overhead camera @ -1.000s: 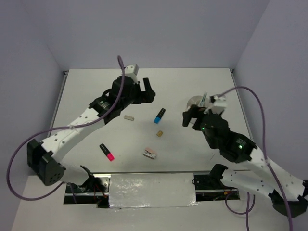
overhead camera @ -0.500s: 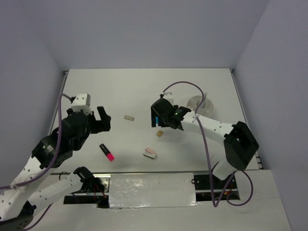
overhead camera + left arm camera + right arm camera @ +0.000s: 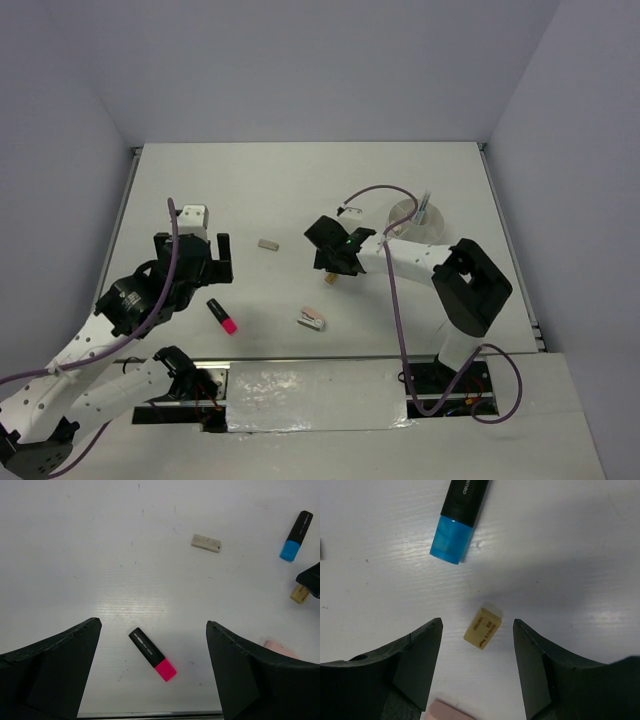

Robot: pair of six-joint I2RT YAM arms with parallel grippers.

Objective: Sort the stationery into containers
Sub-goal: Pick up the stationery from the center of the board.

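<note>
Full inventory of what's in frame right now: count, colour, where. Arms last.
highlighter: 1, black with pink end, near left of table
marker: 1, black with blue end, mid table, just beyond the tan eraser
tan eraser: 1, tan, mid table
grey eraser: 1, pale grey, left of centre
pink item: 1, pink and white, near centre; type unclear
tub: 1, white, round, right side
pens: count unclear, pale, standing in the tub
table: 1, white
left gripper: 1, black, open, over the highlighter
right gripper: 1, black, open, over the tan eraser
</note>
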